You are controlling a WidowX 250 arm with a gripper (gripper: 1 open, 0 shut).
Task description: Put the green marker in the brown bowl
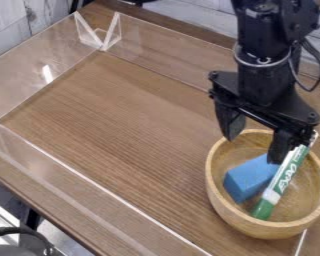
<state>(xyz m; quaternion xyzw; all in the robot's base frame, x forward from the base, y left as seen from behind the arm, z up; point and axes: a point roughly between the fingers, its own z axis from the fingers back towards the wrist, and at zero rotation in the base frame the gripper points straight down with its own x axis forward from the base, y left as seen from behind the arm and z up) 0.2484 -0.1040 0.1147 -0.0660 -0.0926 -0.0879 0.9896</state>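
Observation:
The green marker (pixel 282 182) lies tilted inside the brown bowl (pixel 227 205) at the lower right, its dark green end low near the front rim and its upper end leaning against the far right side. My gripper (pixel 270 137) hangs just above the bowl, pointing down, open, with nothing between its fingers. A blue block (pixel 251 175) rests in the bowl beside the marker.
The bowl sits on a wooden tabletop (pixel 123 110) enclosed by low clear plastic walls (pixel 49 72). A folded clear stand (pixel 96 33) is at the back left corner. The table's front edge runs across the lower left.

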